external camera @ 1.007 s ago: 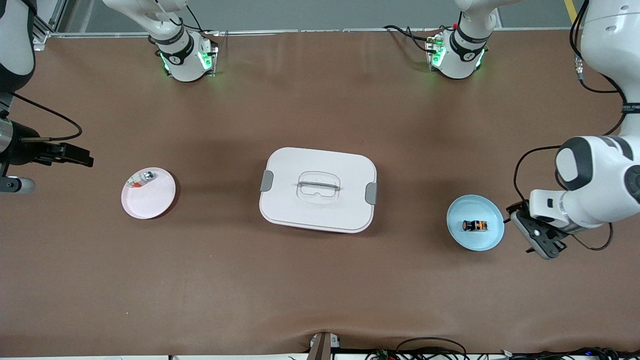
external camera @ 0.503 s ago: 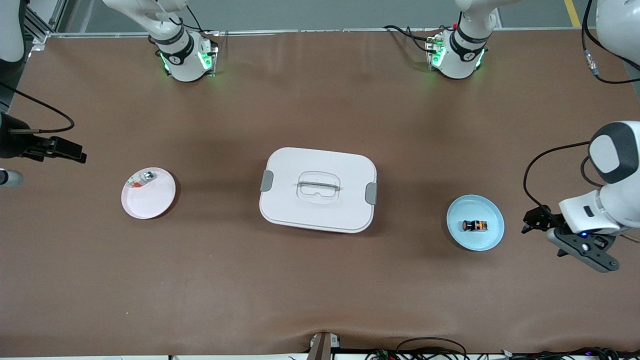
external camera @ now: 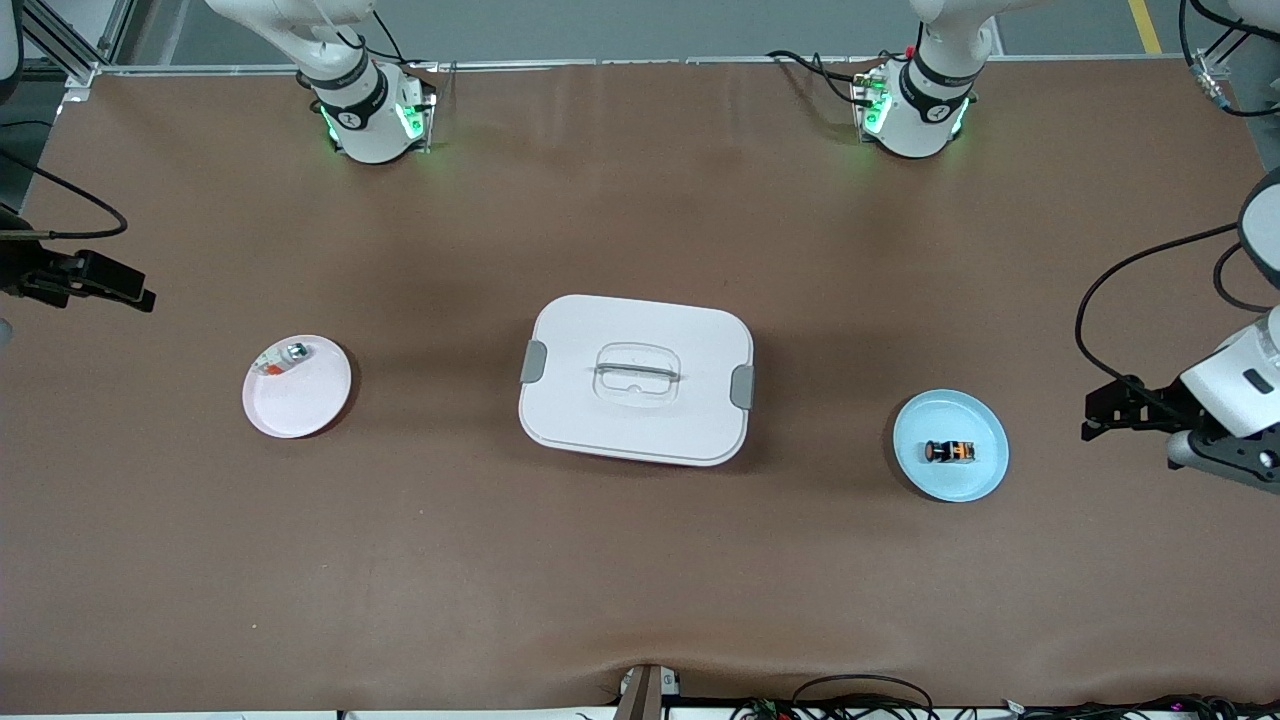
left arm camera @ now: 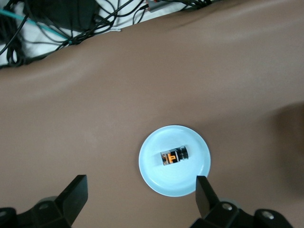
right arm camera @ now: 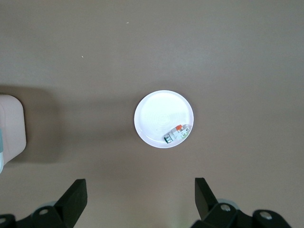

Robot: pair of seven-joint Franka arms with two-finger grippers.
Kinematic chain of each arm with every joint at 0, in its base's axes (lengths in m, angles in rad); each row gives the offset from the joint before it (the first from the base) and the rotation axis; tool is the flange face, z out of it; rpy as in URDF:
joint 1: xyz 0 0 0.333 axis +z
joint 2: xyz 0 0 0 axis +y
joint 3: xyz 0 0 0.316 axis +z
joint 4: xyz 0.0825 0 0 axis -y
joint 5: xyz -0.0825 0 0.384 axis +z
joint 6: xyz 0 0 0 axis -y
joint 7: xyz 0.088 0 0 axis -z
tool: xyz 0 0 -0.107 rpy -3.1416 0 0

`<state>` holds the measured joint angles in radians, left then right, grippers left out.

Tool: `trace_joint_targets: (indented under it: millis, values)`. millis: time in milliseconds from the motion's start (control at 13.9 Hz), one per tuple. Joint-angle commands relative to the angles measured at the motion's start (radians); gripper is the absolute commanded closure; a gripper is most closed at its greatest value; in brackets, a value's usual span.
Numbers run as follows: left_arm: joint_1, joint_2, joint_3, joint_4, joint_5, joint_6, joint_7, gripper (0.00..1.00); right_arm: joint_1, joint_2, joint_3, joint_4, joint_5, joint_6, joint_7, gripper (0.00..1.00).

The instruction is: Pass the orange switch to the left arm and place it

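Note:
The orange switch lies on its side on a blue plate, toward the left arm's end of the table. It also shows in the left wrist view, on the plate. My left gripper is open and empty, high over the table beside the blue plate; its hand shows at the edge of the front view. The white box stands mid-table. My right gripper is open and empty, high over the table near a pink plate.
The pink plate holds a small silver, white and red item, toward the right arm's end. The right wrist view shows that item and a corner of the box. Cables lie off the table's front edge.
Both arms have risen. The left gripper has moved away from the blue plate. Switch, plates and box have not moved.

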<state>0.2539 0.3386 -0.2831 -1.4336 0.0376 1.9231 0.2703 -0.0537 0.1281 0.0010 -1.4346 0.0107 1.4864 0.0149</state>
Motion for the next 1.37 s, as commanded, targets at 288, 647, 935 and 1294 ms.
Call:
trace_joint_targets:
  millis: [288, 647, 935, 1294]
  values:
    - [-0.053, -0.156, 0.013, -0.039, -0.007, -0.179, -0.269, 0.00, -0.009, -0.056, 0.023, -0.070, 0.002, 0.015, 0.112, 0.00]
    - [-0.128, -0.329, 0.114, -0.171, -0.012, -0.190, -0.255, 0.00, -0.002, -0.090, 0.025, -0.064, 0.000, 0.035, 0.209, 0.00]
    - [-0.223, -0.453, 0.198, -0.278, -0.005, -0.213, -0.287, 0.00, -0.003, -0.099, 0.019, -0.064, 0.002, 0.025, 0.154, 0.00]
    - [-0.255, -0.483, 0.216, -0.278, -0.010, -0.326, -0.393, 0.00, -0.015, -0.108, 0.017, -0.078, 0.009, 0.034, 0.079, 0.00]
